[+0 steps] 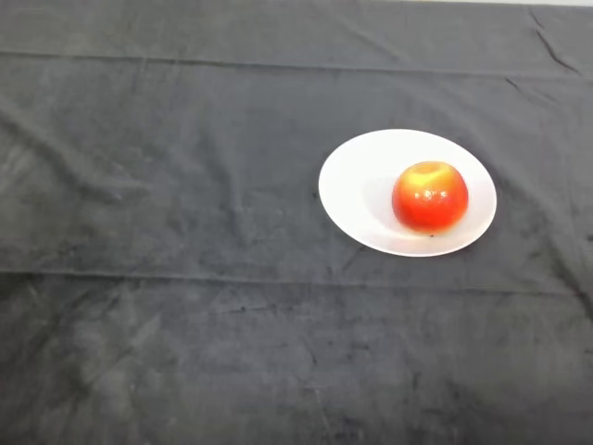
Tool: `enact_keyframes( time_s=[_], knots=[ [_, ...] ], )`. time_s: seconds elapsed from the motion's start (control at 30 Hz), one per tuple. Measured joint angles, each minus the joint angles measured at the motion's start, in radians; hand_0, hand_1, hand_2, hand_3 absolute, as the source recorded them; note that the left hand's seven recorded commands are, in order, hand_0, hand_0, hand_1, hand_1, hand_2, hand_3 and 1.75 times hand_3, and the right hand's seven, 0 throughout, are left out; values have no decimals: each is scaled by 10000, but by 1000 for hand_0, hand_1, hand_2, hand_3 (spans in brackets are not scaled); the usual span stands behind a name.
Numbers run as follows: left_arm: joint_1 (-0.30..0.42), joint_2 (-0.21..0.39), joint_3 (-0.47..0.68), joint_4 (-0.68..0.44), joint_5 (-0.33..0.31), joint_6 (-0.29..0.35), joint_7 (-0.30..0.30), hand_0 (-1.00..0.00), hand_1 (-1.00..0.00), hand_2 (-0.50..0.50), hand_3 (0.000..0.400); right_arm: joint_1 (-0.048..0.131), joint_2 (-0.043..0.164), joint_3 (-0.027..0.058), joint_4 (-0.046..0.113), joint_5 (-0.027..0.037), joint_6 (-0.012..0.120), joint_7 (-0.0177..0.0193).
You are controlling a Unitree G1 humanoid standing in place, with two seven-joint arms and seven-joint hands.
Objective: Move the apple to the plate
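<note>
A red apple (429, 197) with a yellow patch on top sits upright on a white plate (357, 185), toward the plate's right side. The plate lies on the dark cloth, right of the middle of the table.
The dark cloth (185, 278) covers the whole table and has creases and folds across it. A strip of pale surface shows at the far top right edge (556, 3).
</note>
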Motion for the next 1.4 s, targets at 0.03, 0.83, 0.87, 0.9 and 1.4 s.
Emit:
enact_keyframes(
  time_s=[0.03, 0.83, 0.87, 0.9, 1.4],
  knots=[
    [0, 0, 32, 76, -5, -3, -1, 0, 0, 0, 0, 0, 0, 0, 0, 0, 0, 0],
    [-12, -11, 806, 430, 206, -1, -295, 0, 0, 0, 0, 0, 0, 0, 0, -1, 0, 0],
    [-16, -11, 819, 430, 225, -1, -321, 0, 0, 0, 0, 0, 0, 0, 0, -1, 0, 0],
    [-21, -11, 821, 433, 229, -1, -352, 0, 0, 0, 0, 0, 0, 0, 0, -1, 0, 0],
    [-49, -30, 1135, 590, 482, -1, -487, 0, 0, 0, 0, 0, 0, 0, 0, -1, 0, 0]
  ],
)
